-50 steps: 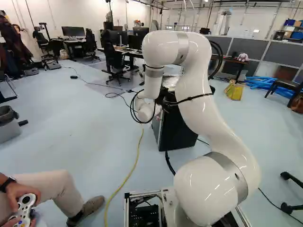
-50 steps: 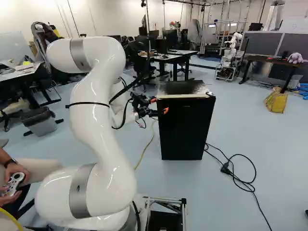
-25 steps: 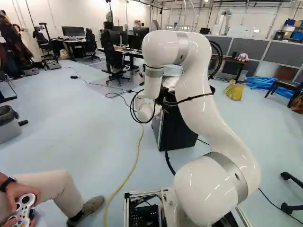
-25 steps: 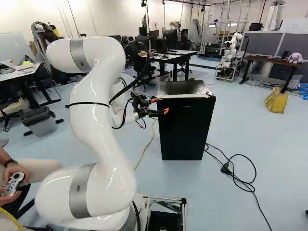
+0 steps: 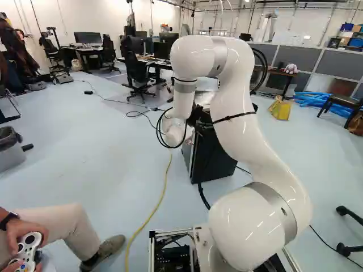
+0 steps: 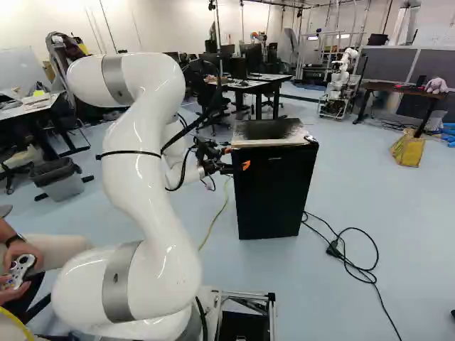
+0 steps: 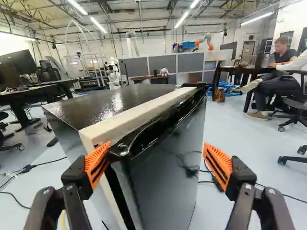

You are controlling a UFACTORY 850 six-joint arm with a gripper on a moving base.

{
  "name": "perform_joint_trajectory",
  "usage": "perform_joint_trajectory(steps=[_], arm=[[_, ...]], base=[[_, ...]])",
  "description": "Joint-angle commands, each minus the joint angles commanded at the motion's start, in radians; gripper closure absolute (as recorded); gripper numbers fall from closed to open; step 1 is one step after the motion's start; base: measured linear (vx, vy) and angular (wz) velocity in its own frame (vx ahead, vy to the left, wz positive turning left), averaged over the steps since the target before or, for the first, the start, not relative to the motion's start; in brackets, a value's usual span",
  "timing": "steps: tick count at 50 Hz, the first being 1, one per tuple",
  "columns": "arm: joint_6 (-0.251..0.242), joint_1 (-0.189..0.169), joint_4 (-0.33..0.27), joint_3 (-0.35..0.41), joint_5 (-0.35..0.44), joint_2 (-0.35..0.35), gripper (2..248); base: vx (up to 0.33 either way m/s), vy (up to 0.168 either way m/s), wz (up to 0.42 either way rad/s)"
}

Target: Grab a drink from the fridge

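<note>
Fridge door btwn pincer tips

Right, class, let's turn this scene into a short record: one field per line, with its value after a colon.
fridge: black, upright on the floor ahead of the base
fridge door: faces the base; a dark strip shows between it and the pale frame; cannot tell how far ajar, if at all
gripper: open, at the fridge's near top corner, the fridge door between its fingers
held: nothing
drink: none visible
controller: in a person's hands, at the left of the left base view
cables: yellow and black, on the floor
</note>
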Motion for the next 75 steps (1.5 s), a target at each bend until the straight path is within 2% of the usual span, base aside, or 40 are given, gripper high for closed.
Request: perform_joint_trajectory(steps=[75], arm=[[0.0,0.022,0.092,0.152,0.0,0.08,3]], base=[[0.0,0.0,0.0]])
